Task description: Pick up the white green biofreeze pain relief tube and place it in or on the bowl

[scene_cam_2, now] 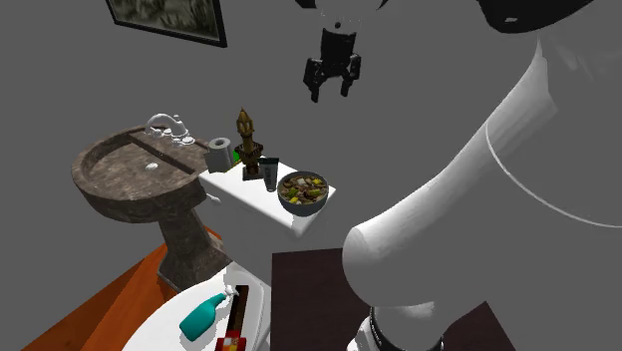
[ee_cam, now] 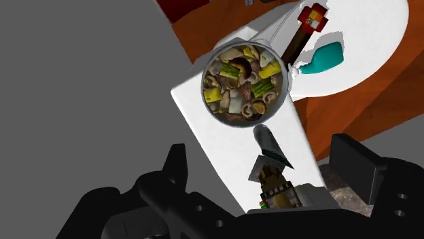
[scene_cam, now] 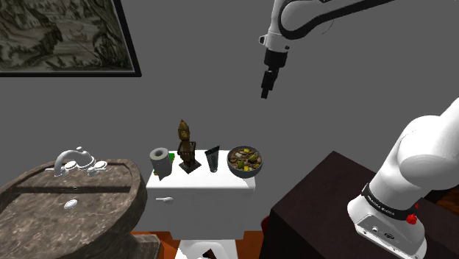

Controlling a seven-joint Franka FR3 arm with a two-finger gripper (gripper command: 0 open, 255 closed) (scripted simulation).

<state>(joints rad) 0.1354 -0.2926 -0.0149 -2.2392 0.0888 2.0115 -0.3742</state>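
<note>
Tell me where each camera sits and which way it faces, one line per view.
Shoulder view: beside the stand, looking down at the toilet tank; arm and gripper show.
Second exterior view: close beside the arm, facing the same tank and the sink; the open gripper hangs above.
Wrist view: on the hand, looking down at the bowl and dark tube; both fingers show.
All three share bowl and tube.

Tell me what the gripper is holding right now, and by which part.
Nothing. The gripper hangs open in the air, above the tube and bowl.
</note>
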